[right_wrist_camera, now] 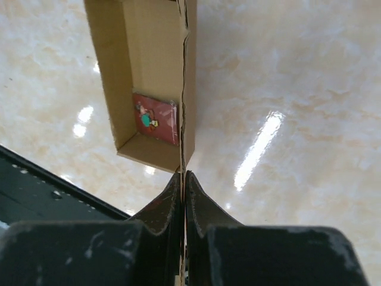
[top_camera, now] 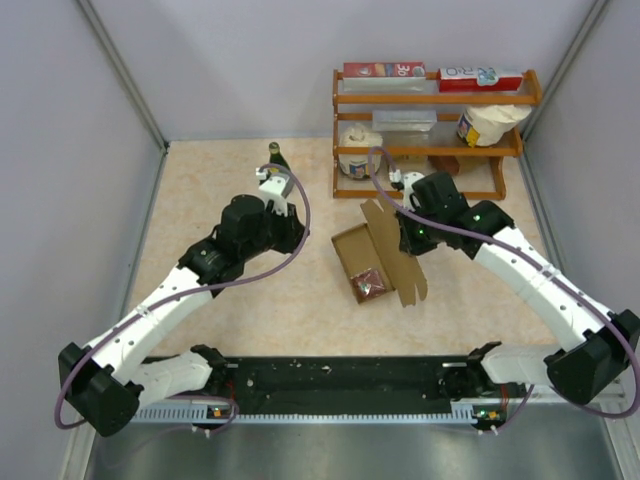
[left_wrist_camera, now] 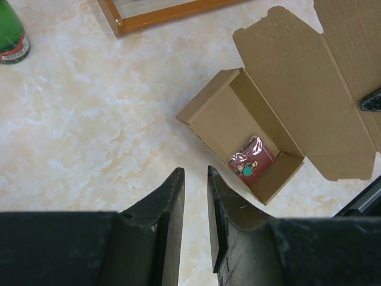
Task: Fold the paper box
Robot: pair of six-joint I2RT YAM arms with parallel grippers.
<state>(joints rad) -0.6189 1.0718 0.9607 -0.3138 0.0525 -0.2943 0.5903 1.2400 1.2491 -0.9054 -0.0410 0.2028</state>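
The paper box is plain brown cardboard and lies open on the table's middle, its tray facing up. A small dark-red card lies inside the tray; it also shows in the left wrist view and the right wrist view. The lid flap stands tilted up on the tray's right side. My right gripper is shut on that flap's edge, seen edge-on. My left gripper is slightly open and empty, above bare table left of the box.
A green bottle stands behind the left gripper. A wooden shelf with printed cartons and white tubs stands at the back right, just behind the box. Grey walls close both sides. A black rail runs along the near edge.
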